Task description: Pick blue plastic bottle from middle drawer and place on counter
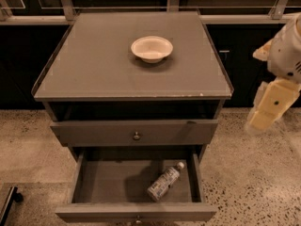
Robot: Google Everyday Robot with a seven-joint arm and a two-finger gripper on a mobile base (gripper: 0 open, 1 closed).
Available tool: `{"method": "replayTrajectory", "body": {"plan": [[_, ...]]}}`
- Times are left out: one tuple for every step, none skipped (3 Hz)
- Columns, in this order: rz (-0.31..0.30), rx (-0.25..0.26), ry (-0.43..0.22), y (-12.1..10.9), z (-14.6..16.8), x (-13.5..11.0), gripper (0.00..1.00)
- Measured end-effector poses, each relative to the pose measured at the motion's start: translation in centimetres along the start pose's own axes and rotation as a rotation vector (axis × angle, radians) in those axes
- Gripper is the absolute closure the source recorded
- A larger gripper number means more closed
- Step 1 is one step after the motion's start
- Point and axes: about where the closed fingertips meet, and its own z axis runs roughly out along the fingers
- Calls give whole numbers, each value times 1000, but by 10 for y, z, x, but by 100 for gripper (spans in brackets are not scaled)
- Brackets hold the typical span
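The blue plastic bottle is clear with a white cap and a pale label. It lies on its side, cap towards the back right, on the bare grey floor of the open middle drawer, right of the drawer's centre. The counter is the flat grey cabinet top above it. My gripper hangs on the cream-and-white arm to the right of the cabinet, higher than the counter. It is apart from the cabinet and far from the bottle, and nothing shows in it.
A white bowl stands on the counter, back of centre. The upper drawer front with its round knob is pulled slightly out above the open drawer. Speckled floor surrounds the cabinet. Dark cabinets and a rail run along the back.
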Motion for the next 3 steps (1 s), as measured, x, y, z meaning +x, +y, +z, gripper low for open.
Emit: {"method": "replayTrajectory", "body": {"plan": [[266, -4, -116, 45, 20, -1, 0], [576, -81, -232, 90, 65, -4, 0], [691, -94, -266, 106, 88, 4, 0]]}}
